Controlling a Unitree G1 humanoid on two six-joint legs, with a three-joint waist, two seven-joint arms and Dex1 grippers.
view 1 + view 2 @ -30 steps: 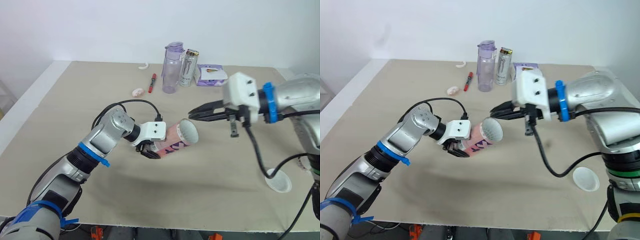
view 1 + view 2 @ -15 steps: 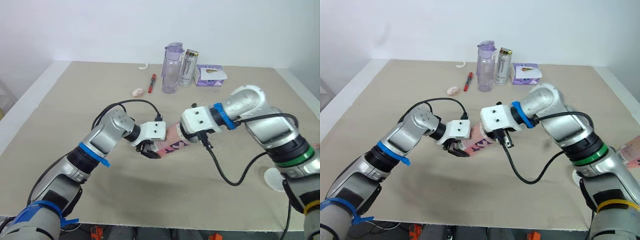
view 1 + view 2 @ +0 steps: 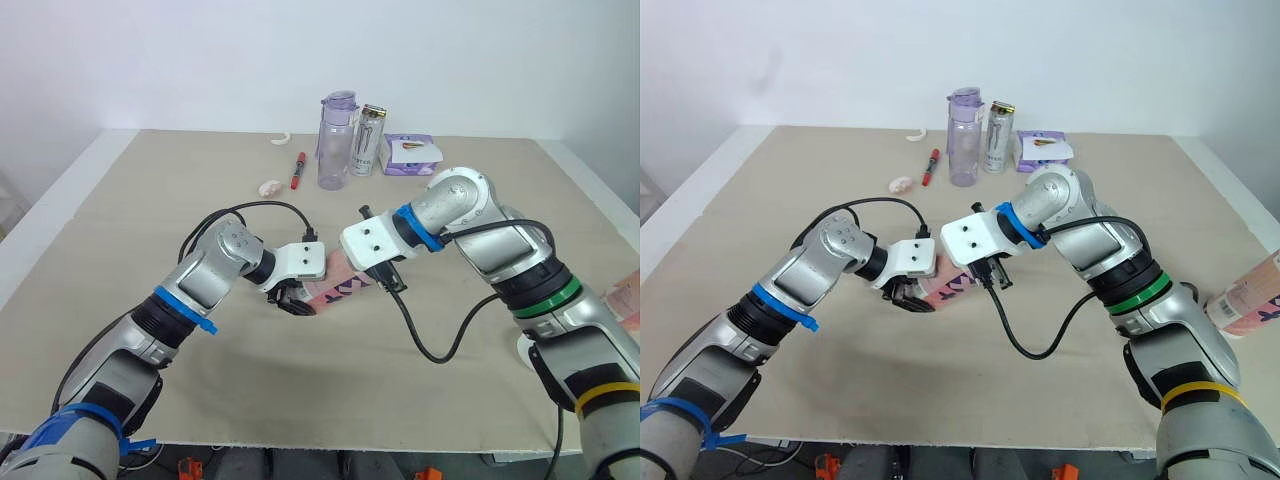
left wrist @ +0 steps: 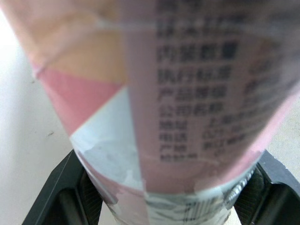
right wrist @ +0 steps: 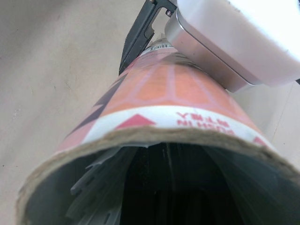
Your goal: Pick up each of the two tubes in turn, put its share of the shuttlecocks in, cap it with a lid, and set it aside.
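Since a second ago the right claw has swung in from open air at the robot's right and now has its fingers inside the open mouth of the tube, its white housing covering that end. This claw is closed. Its wrist view looks straight into the cardboard rim, where white shuttlecock feathers line the dark inside.

The left claw is clamped on the tube's other end, one black finger on each side of the pink and white printed wall. The tube is clearly tilted, held above the worktop, with its mouth towards the robot's right and raised.

A second tube, also pink, rests tilted at the right edge of the worktop, well apart from both claws.

Along the far edge stand a clear water bottle and a can just beside each other, with a purple packet to their right and a red pen lying to their left.
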